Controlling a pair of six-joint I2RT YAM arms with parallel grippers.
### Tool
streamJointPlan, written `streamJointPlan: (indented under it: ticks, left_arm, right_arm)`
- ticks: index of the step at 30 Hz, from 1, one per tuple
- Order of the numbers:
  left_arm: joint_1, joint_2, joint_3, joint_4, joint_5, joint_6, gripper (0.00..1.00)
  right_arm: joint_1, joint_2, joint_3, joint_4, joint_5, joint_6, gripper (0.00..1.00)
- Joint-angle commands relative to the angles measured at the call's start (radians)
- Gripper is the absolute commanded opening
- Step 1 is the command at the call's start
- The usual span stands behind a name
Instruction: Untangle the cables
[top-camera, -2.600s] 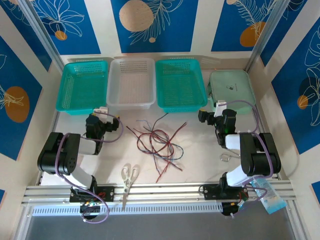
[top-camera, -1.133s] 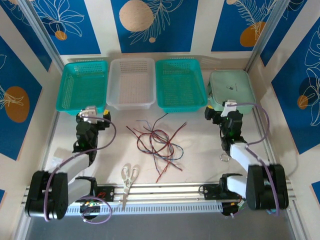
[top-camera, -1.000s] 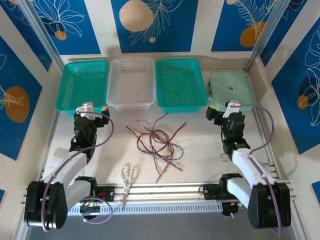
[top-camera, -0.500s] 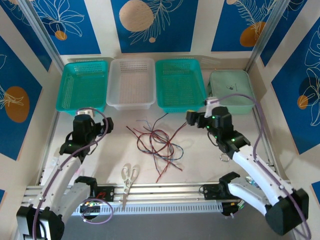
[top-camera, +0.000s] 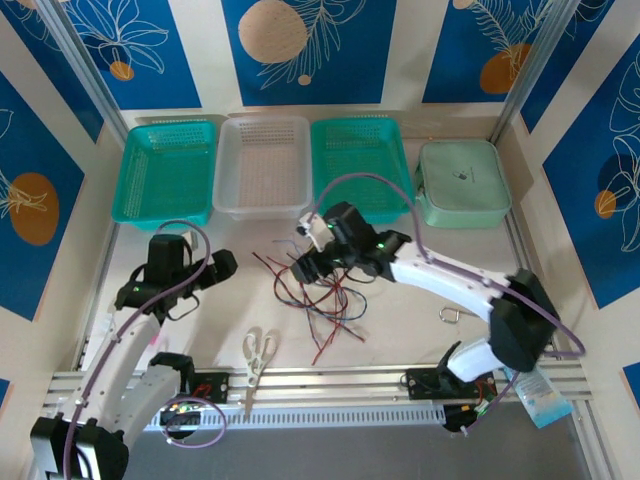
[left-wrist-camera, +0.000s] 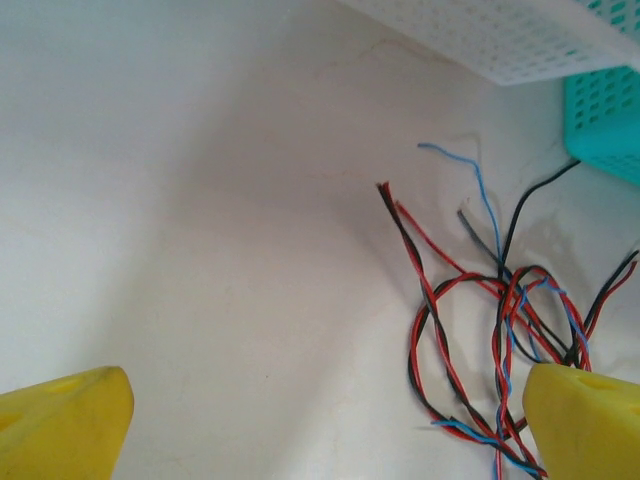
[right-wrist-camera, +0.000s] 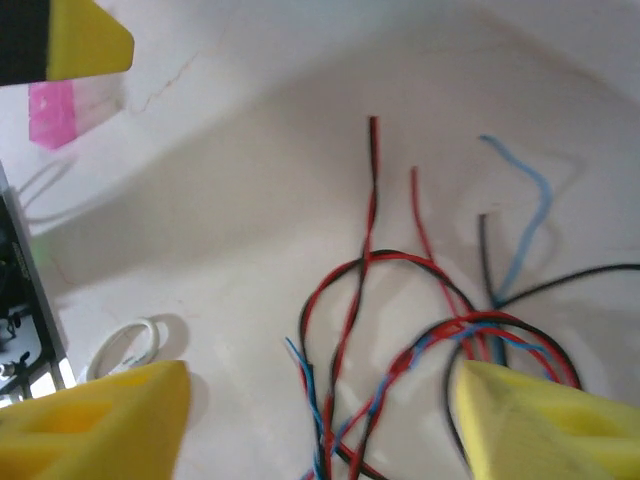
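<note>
- Top view: the cables (top-camera: 318, 290), thin red, black and blue wires, lie in a loose tangle on the white table (top-camera: 420, 320), in front of the baskets. My right gripper (top-camera: 308, 265) is stretched across to the tangle's upper left part. My left gripper (top-camera: 222, 263) sits near the tangle on its left, apart from it. Scissors (top-camera: 259, 352) lie nearer the arms' bases, just clear of the wires.
- Left wrist view: my left gripper (left-wrist-camera: 325, 400) has its yellow fingers (left-wrist-camera: 60, 420) spread wide with bare table between them. It holds nothing. The cables (left-wrist-camera: 500, 330) lie by the right-hand finger, which covers part of the bundle; I cannot tell whether it touches them.
- Right wrist view: my right gripper (right-wrist-camera: 320, 400) has its fingers (right-wrist-camera: 110, 410) apart, clamped on nothing. Twisted red-and-black and blue strands of the cables (right-wrist-camera: 400, 300) run down into the gap between them. I cannot tell whether a finger touches a wire yet.
- I judge the step is taking a first hold. To do it well, I should pinch one strand near a free end, not the crossed middle. I should then draw it out slowly while my left gripper pins the rest, so the knot loosens instead of tightening.
</note>
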Motion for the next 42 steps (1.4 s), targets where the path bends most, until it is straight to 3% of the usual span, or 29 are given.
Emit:
streamJointPlan:
  ticks: [1, 11, 16, 20, 29, 42]
  left_arm:
    - [-0.004, -0.016, -0.042, 0.010, 0.045, -0.057, 0.99]
    - [0.010, -0.018, -0.095, 0.033, 0.092, -0.116, 0.94]
    - [0.016, -0.007, -0.110, 0.047, 0.112, -0.116, 0.89]
    - [0.018, 0.007, -0.111, 0.051, 0.117, -0.114, 0.87]
    - [0.018, 0.004, -0.120, 0.059, 0.123, -0.122, 0.79]
    - [0.018, 0.000, -0.092, 0.030, 0.125, -0.113, 0.74]
  right_arm:
    - [0.015, 0.118, 0.098, -0.061, -0.043, -0.072, 0.61]
    - [0.052, 0.443, 0.317, -0.038, 0.045, -0.135, 0.43]
    - [0.055, 0.516, 0.379, -0.039, 0.017, -0.137, 0.35]
    - [0.056, 0.570, 0.407, -0.037, 0.009, -0.130, 0.34]
    - [0.057, 0.641, 0.432, -0.043, -0.020, -0.116, 0.29]
    - [0.067, 0.608, 0.389, 0.017, 0.004, -0.115, 0.07]
